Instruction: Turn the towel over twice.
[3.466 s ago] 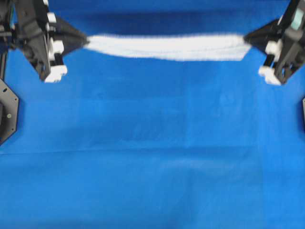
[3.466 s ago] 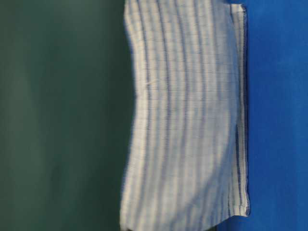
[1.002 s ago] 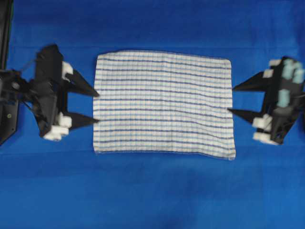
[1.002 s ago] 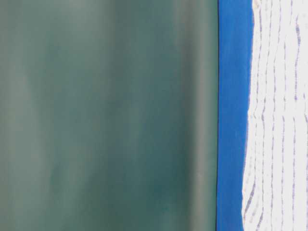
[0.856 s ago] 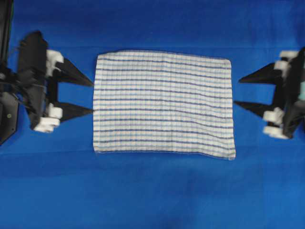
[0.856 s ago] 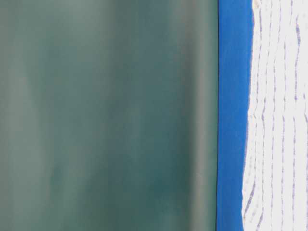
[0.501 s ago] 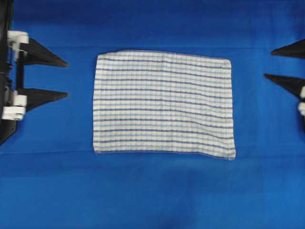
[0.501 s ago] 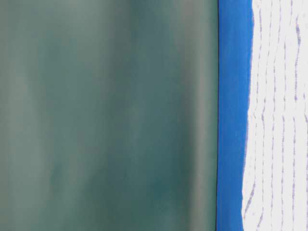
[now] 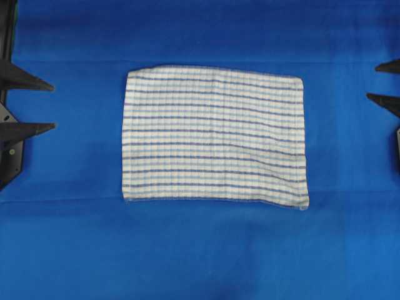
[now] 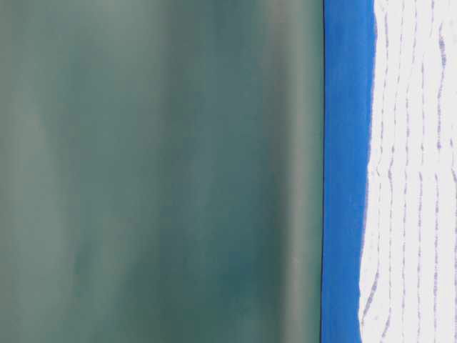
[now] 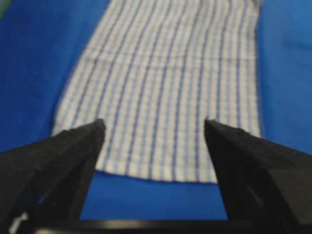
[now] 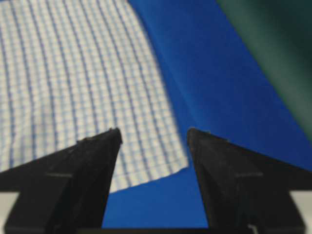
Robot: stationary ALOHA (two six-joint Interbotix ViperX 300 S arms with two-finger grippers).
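Observation:
The towel [image 9: 214, 135], white with thin dark-blue and light-blue stripes, lies flat and spread out in the middle of the blue table cover. It also shows in the table-level view [image 10: 414, 179], the left wrist view [image 11: 165, 87] and the right wrist view [image 12: 73, 83]. My left gripper [image 9: 51, 106] stands open at the left edge, well clear of the towel's left hem, nothing between its fingers [image 11: 73, 146]. My right gripper [image 9: 374, 81] is open at the right edge, apart from the towel's right hem, its fingers [image 12: 92, 161] empty.
The blue table cover [image 9: 200, 250] surrounds the towel on all sides. A black arm base [image 9: 9, 156] sits at the left edge. Behind the table stands a dark green backdrop [image 10: 157, 171].
Both open grippers have drawn back outward from the towel's side hems toward the left and right edges. The towel was held up between them earlier and now lies flat and still.

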